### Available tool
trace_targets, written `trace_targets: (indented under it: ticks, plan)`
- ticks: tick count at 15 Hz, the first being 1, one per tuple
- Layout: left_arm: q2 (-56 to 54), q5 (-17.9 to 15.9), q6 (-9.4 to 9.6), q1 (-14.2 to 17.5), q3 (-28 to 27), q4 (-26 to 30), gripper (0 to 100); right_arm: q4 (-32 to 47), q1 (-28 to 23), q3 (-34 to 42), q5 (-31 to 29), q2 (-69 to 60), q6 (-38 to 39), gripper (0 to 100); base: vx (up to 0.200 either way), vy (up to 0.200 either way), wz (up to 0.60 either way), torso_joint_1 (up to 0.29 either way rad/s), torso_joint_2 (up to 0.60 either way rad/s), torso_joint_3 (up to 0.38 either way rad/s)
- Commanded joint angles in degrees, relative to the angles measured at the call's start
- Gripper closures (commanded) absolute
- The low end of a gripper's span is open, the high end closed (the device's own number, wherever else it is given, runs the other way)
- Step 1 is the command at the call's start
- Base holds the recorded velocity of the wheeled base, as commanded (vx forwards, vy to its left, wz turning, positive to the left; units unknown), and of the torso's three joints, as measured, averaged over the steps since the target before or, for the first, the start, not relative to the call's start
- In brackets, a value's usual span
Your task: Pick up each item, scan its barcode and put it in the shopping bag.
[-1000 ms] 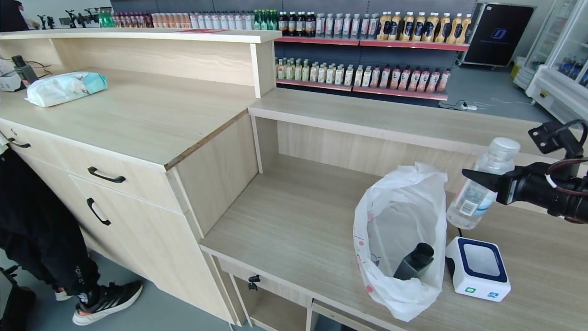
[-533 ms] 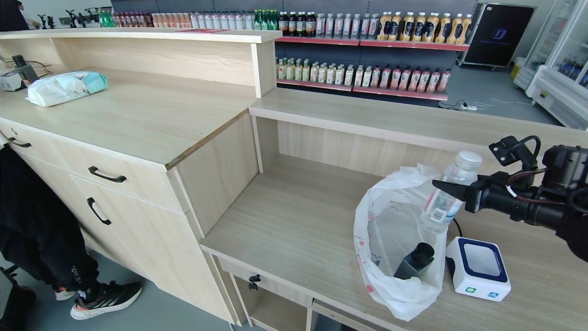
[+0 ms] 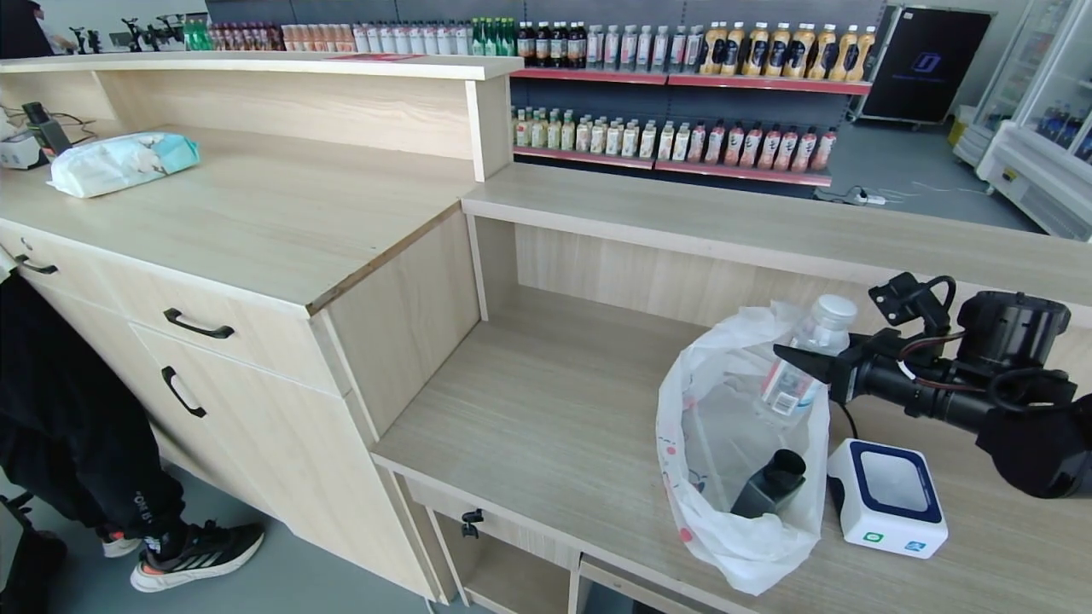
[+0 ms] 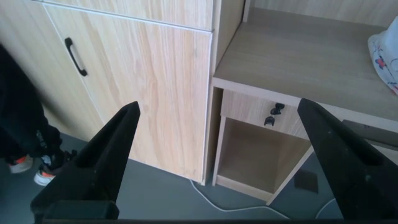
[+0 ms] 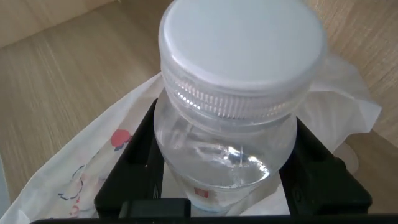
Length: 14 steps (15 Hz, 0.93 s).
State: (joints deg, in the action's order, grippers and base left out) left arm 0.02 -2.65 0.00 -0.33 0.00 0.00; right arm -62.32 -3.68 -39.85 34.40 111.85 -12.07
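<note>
Clear white-capped bottle (image 3: 787,385) tilts over the open white shopping bag (image 3: 742,546).

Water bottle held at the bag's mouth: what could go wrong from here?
1. The clear plastic water bottle with a white cap, tilted in the right pincer, may snag the limp rim of the thin white plastic shopping bag and fold it shut.
2. If released, it may land on the dark grey container leaning inside.
3. The bag sits near the light wooden counter's front edge; a knock might push it off.
</note>
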Motion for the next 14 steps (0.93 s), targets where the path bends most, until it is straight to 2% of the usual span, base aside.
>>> trace_targets:
  ticks: [1, 4, 14]
  plan:
    - [0.06, 0.01, 0.0, -0.02, 0.0, 0.0, 0, -1.31, -0.01, 0.04, 0.14, 3.29, -1.03, 100, 0.0, 0.0, 0.0, 0.0, 0.0, 0.0]
    - [0.06, 0.01, 0.0, -0.02, 0.0, 0.0, 0, -4.83, -0.1, 0.12, 0.75, 5.57, -1.47, 100, 0.0, 0.0, 0.0, 0.0, 0.0, 0.0]
    - [0.06, 0.01, 0.0, -0.02, 0.0, 0.0, 0, -4.74, -0.19, 0.48, 2.51, 6.89, -4.63, 100, 0.0, 0.0, 0.0, 0.0, 0.0, 0.0]
